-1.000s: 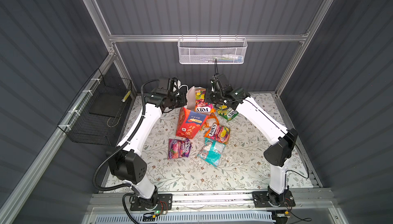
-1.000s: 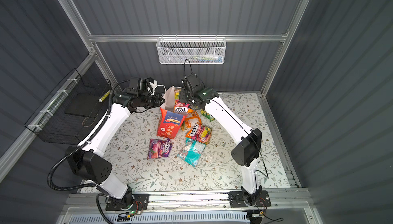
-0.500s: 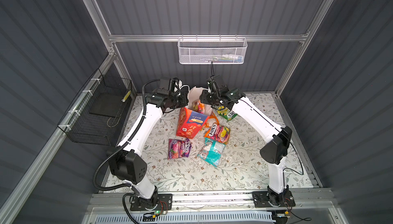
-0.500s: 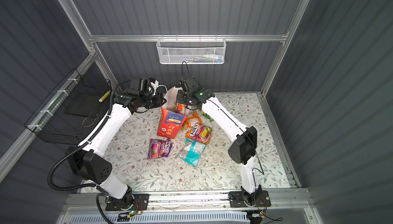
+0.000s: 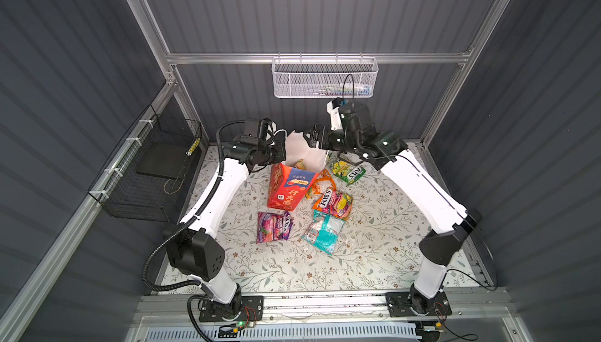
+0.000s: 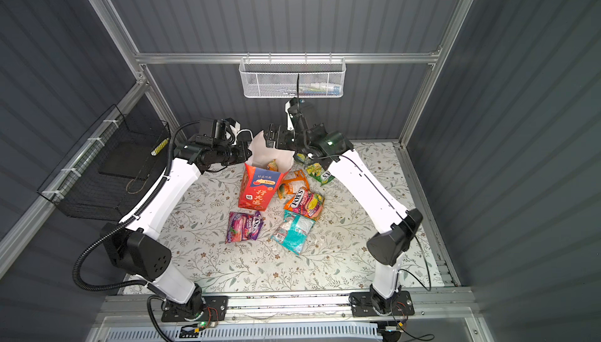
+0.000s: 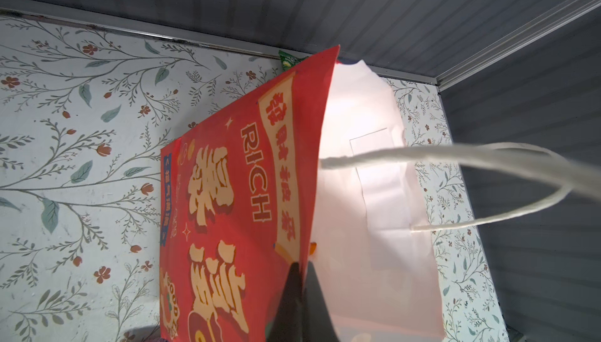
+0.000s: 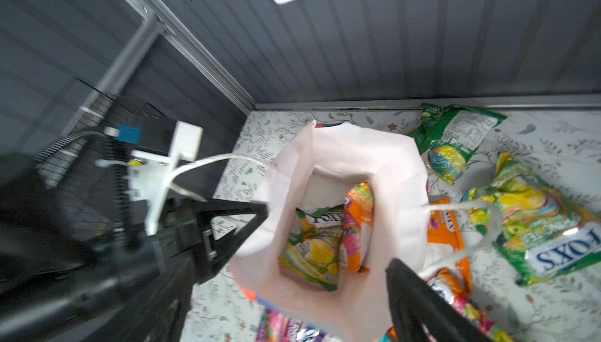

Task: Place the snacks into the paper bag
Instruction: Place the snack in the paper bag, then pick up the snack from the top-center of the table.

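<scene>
In both top views, the paper bag (image 5: 289, 189) stood mid-tabletop (image 5: 374, 259), with loose snacks (image 5: 333, 202) right of it and the right pincer (image 5: 312, 137) above its mouth. In the left wrist view, the left pincer (image 7: 300, 269) was clamped on the bag's rim. In the right wrist view, the right pincer seemed apart, and two packets (image 8: 322, 246) lay inside.

white-shelled arms (image 5: 224, 184), black joints (image 5: 195, 256), ribbed black cable (image 5: 144, 269) on left
</scene>
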{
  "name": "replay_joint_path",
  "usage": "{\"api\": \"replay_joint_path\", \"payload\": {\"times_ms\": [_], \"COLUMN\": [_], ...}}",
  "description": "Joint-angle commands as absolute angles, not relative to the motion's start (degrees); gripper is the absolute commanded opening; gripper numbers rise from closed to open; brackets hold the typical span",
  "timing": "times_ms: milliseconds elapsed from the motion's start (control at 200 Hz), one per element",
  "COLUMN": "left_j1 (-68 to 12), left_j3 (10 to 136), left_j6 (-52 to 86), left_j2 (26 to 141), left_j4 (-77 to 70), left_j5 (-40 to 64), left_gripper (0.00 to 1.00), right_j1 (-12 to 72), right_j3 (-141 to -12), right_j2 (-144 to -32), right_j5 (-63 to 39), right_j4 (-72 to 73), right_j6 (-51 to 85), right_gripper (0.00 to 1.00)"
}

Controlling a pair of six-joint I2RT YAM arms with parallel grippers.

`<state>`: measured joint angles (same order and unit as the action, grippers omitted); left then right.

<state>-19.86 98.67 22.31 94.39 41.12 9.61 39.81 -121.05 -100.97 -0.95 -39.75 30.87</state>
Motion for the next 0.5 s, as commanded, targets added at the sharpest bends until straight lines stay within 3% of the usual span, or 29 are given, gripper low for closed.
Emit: {"api": "replay_joint_path", "payload": {"times_ms": [0, 300, 490], "left_j1": [-20.2, -20.2, -20.2], "left_j3": [100.1, 100.9, 101.1], "left_j6": [22.2, 22.2, 22.7], "left_j2": [95.3, 95.1, 94.7], "left_j4": [43.6, 45.8, 46.6], "left_j5": [7.5, 2.1, 0.0], "left_gripper": [0.0, 0.0, 0.0], "right_j1": [40.1, 37.1, 27.9], "right_j3": [-116.3, -94.7, -79.5], "right_j2": [-95.0, -78.5, -73.1], "right_j5": [-0.1, 7.0, 4.9], "right_j4": [-38.9, -34.1, -29.2], "right_j6": [26.9, 25.8, 31.6], "right_gripper": [0.99, 0.99, 0.99]}}
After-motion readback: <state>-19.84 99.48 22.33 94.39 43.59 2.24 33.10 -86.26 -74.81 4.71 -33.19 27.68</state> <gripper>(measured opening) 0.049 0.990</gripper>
